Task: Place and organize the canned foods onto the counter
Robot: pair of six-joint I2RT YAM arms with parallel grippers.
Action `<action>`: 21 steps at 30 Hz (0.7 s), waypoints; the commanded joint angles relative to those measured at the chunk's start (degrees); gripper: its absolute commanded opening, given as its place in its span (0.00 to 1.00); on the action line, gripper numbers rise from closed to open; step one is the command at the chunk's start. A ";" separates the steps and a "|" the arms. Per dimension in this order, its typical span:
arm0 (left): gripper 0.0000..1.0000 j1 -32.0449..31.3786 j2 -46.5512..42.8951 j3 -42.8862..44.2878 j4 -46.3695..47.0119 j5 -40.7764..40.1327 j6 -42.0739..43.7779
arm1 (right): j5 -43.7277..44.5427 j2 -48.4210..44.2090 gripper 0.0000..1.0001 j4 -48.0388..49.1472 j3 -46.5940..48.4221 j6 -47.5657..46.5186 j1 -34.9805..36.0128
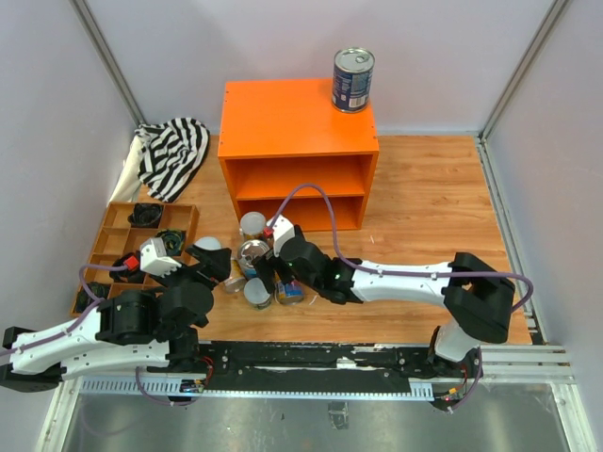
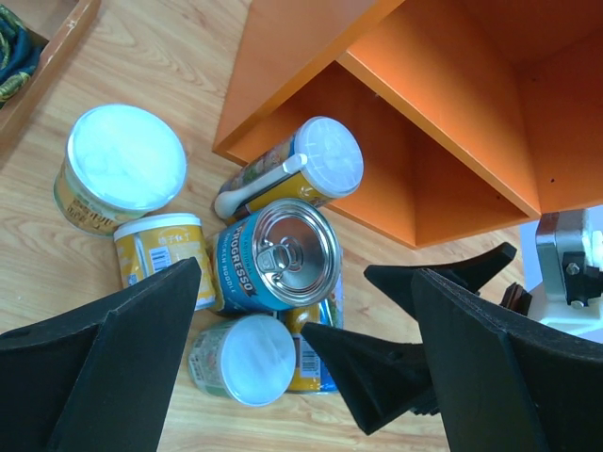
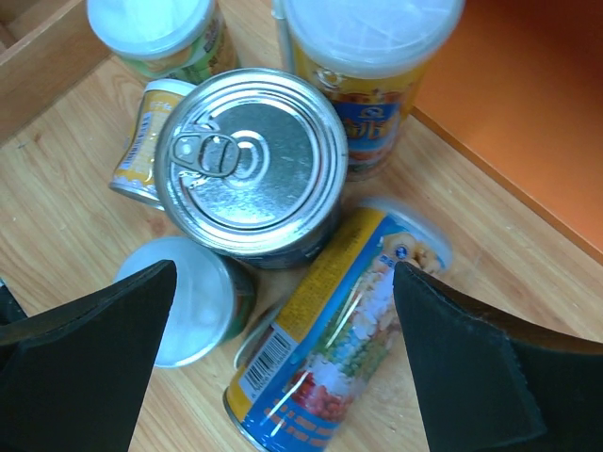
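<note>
Spread black fingers of the right gripper (image 3: pixel 285 273) frame the near field, jaws wide apart and holding nothing. Directly below and between them a wide blue can (image 3: pixel 250 165) stands with its silver pull-tab top up. A slim colourful can (image 3: pixel 320 367) lies on its side against it, toward the right finger. Beyond the fingertips a taller yellow can (image 3: pixel 372 75) appears upright, just before the counter (image 3: pixel 528 113). Three small white-lidded cans (image 3: pixel 184 315) crowd the left-finger side. The left gripper (image 2: pixel 306 268) hovers over the same cluster from the opposite side, likewise open and empty. Six cans are counted on the wooden table (image 1: pixel 433 207), bunched near the counter's front. A second blue can (image 1: pixel 353 80) stands upright at the far right corner of the counter top, well apart from both grippers. Assessment: one can of seven is placed, six remain, and the inner shelf (image 1: pixel 297 174) holds nothing. A striped cloth (image 1: pixel 174 151) and a brown tray (image 1: pixel 118 221) lie outboard of the left gripper, uninvolved.
</note>
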 commanded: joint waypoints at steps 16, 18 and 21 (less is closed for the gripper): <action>0.99 -0.39 -0.89 -0.69 -1.24 -3.34 -1.17 | -1.85 9.60 0.98 8.33 5.98 -0.01 1.88; 0.99 -0.39 -1.16 -0.74 -1.46 -3.58 -1.23 | -1.64 10.42 0.98 8.86 6.46 -0.54 1.86; 0.99 -0.39 -1.31 -0.58 -2.51 -3.70 -1.90 | -0.95 11.59 0.98 10.05 7.04 -0.68 1.74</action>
